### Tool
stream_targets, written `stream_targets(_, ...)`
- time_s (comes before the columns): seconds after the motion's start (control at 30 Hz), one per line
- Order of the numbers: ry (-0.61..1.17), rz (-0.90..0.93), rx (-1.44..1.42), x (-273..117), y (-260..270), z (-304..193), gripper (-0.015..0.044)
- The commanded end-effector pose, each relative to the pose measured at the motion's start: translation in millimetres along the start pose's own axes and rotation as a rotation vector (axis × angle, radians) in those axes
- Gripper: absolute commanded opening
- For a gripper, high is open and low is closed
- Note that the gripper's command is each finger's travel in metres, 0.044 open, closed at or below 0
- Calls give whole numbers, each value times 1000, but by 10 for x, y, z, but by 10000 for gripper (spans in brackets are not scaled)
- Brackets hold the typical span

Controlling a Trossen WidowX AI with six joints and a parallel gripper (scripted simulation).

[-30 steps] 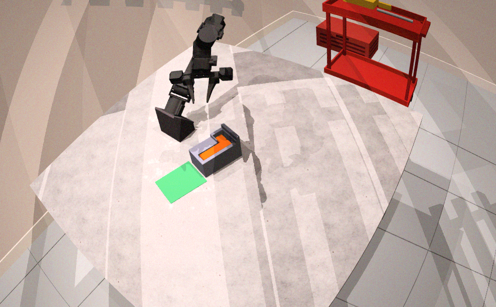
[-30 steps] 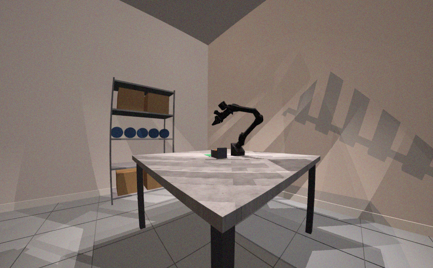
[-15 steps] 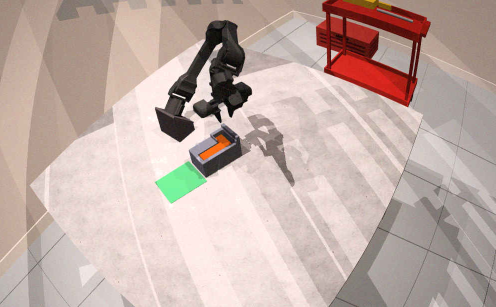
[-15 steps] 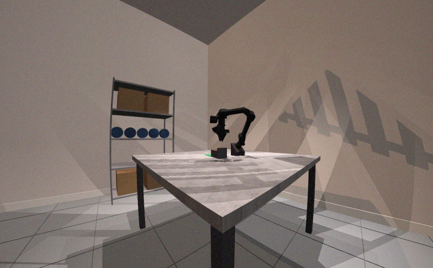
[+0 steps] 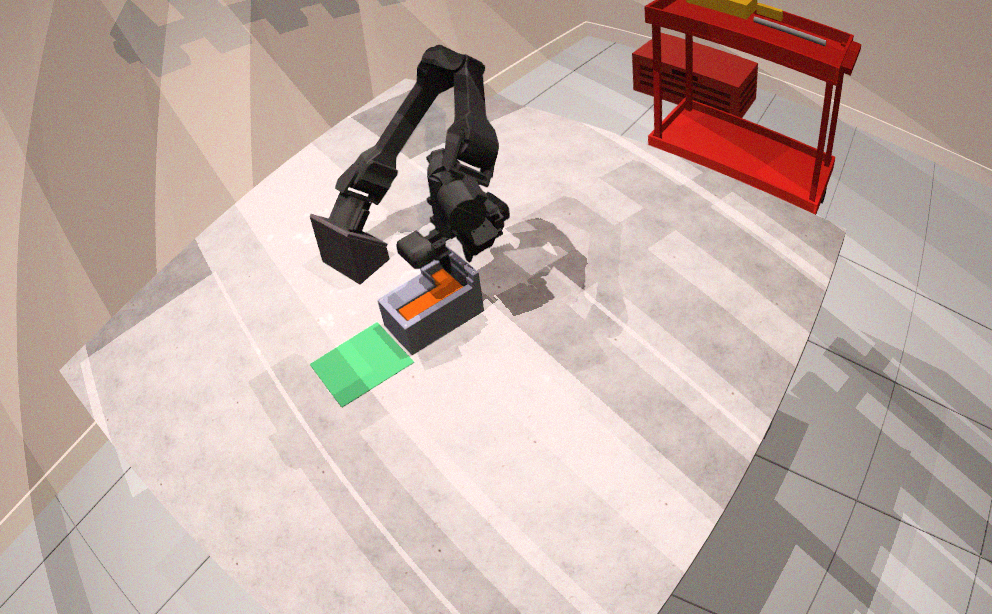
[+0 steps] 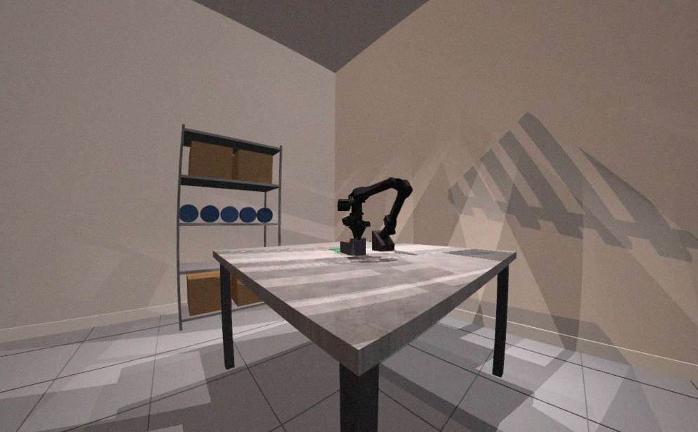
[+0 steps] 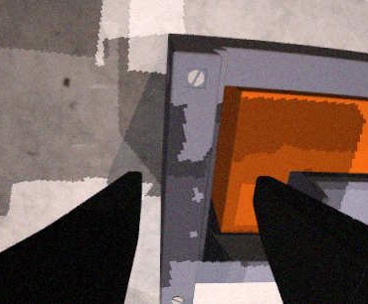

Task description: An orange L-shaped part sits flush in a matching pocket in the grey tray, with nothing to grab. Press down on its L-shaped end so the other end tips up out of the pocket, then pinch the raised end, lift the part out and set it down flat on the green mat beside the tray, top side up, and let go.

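The orange L-shaped part is in the pocket of the grey tray. No orange shows above the tray's side in the exterior view, and its long end looks flat. My gripper is open and points down, with nothing between its fingers but the tray's raised end wall below. In the wrist view one fingertip is over the L-shaped end and looks to press on it; the other is outside that wall. The green mat is bare.
The mat lies beside the tray's end opposite my gripper. The tray's raised end wall with screw heads stands close to my fingers. My arm's base stands near the tray. A red cart and a shelf rack stand off the table.
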State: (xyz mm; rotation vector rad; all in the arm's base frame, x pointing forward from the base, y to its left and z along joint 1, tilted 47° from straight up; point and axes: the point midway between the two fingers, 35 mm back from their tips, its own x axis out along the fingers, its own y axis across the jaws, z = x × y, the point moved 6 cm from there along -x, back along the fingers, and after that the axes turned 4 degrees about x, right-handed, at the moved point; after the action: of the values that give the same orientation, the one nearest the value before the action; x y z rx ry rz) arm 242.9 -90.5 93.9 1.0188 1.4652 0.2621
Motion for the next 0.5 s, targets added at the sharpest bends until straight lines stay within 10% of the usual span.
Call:
stream_targets(0.0, -13, 9, 2, 93, 1, -5, 180)
stream_targets(0.47, -13, 9, 2, 249, 2, 3, 180)
